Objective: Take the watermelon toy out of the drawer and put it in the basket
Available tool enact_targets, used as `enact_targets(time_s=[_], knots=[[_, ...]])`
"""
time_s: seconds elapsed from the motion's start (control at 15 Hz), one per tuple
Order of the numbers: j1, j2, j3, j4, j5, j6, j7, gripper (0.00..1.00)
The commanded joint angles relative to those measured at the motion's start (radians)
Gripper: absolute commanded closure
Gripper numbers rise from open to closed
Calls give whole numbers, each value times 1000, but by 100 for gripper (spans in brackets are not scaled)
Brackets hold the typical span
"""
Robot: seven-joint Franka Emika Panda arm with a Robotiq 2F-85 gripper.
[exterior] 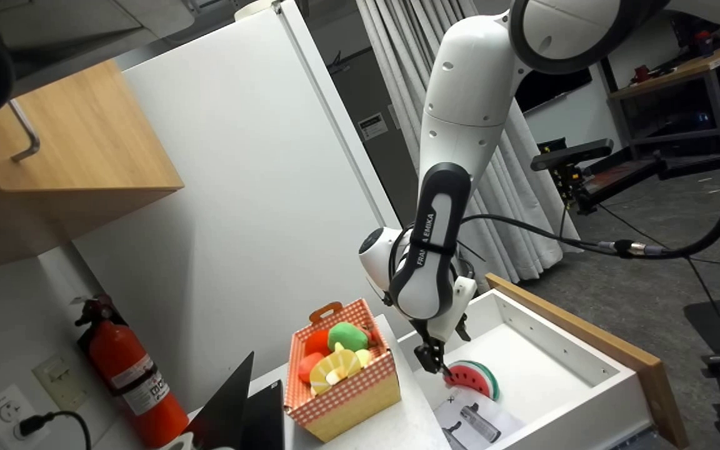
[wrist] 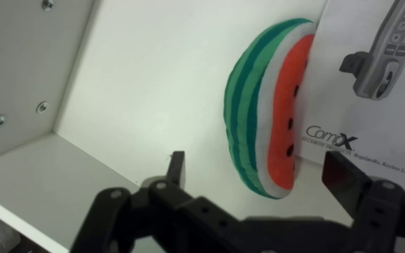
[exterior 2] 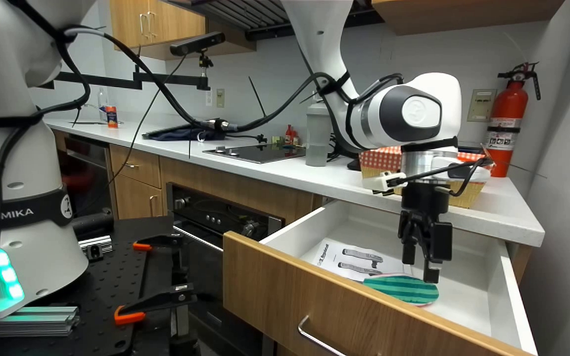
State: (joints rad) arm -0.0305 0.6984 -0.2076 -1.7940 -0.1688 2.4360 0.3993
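Note:
The watermelon toy (exterior: 474,379) lies in the open white drawer (exterior: 550,365), partly against a printed sheet. In an exterior view its striped green rind (exterior 2: 401,289) faces the camera. My gripper (exterior 2: 419,267) points down into the drawer (exterior 2: 364,309) above the toy. In the wrist view the gripper (wrist: 257,168) is open and empty, and the near end of the watermelon toy (wrist: 258,112) shows between its fingers. I cannot tell the exact height gap. The orange-red checked basket (exterior: 360,403) stands on the counter beside the drawer; in an exterior view my wrist partly hides the basket (exterior 2: 381,160).
Several toy fruits (exterior: 347,337) fill the basket. The printed sheet (wrist: 367,116) lies on the drawer floor. The drawer's wooden front (exterior: 585,331) and white walls stand around the toy. The counter edge (exterior 2: 493,222) overhangs the drawer's back. A black laptop (exterior: 260,412) stands beside the basket.

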Motion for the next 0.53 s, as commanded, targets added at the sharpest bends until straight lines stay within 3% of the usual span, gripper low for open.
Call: enact_targets(time_s=[0.0,0.47], knots=[[15,27,-13,42,14,-18,0,0],[15,27,-13,48,10,-28,-8,0]])
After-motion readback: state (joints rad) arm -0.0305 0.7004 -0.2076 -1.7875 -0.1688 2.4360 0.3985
